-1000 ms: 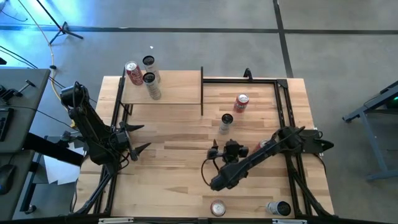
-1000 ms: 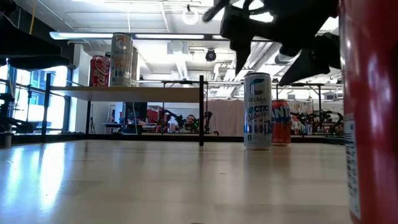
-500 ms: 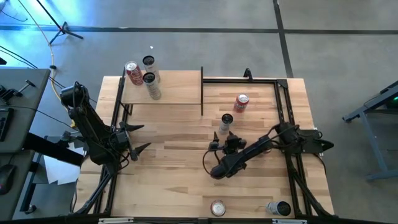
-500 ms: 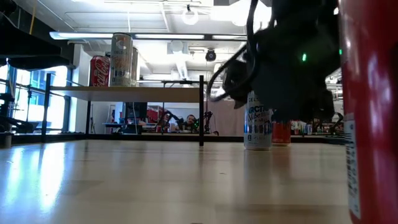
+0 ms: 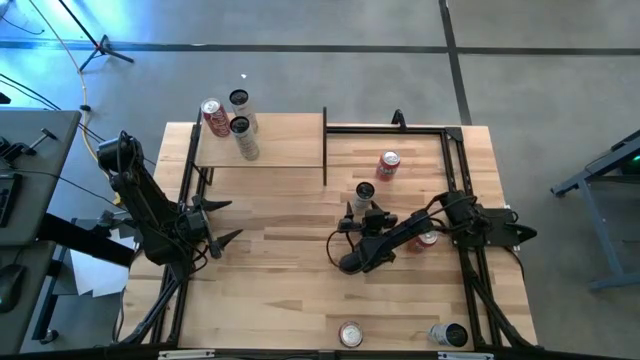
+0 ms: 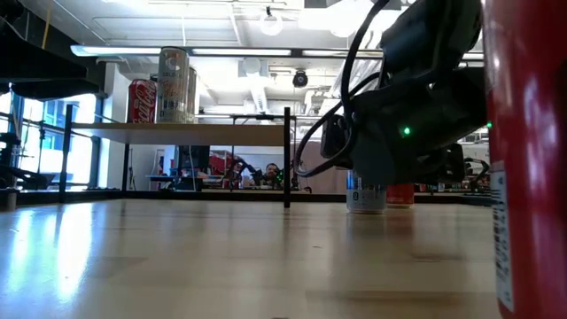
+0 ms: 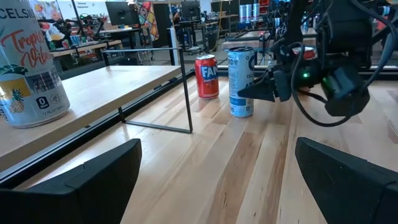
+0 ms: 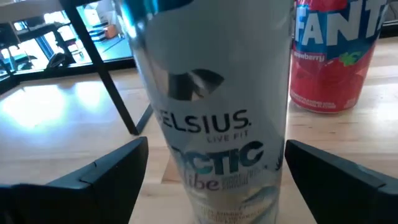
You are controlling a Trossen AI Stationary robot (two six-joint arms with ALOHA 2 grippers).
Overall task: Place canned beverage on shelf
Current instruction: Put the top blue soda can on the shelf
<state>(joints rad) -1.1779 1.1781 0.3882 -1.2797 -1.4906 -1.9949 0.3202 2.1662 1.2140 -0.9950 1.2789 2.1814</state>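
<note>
Right pincer (image 5: pixel 356 211) spread around the silver can (image 8: pixel 211 118), not yet clenched.
Closing off-centre could topple it toward the red can (image 8: pixel 333 53).

Shelf (image 5: pixel 275 142) at far left of tabletop (image 5: pixel 280 270), w/ 3 cans (image 5: pixel 232 122) standing at its far-left corner. Celsius can (image 5: pixel 363 196) stands right of shelf, mid-tabletop; Fanta can (image 5: pixel 388 165) just beyond it to far right. Right hand (image 5: pixel 358 213) at near side of Celsius can, a finger either side. Left hand (image 5: pixel 222 222) at left edge, well apart from the cans. 2 more cans (image 5: pixel 350 334) at near edge, right half.
</note>
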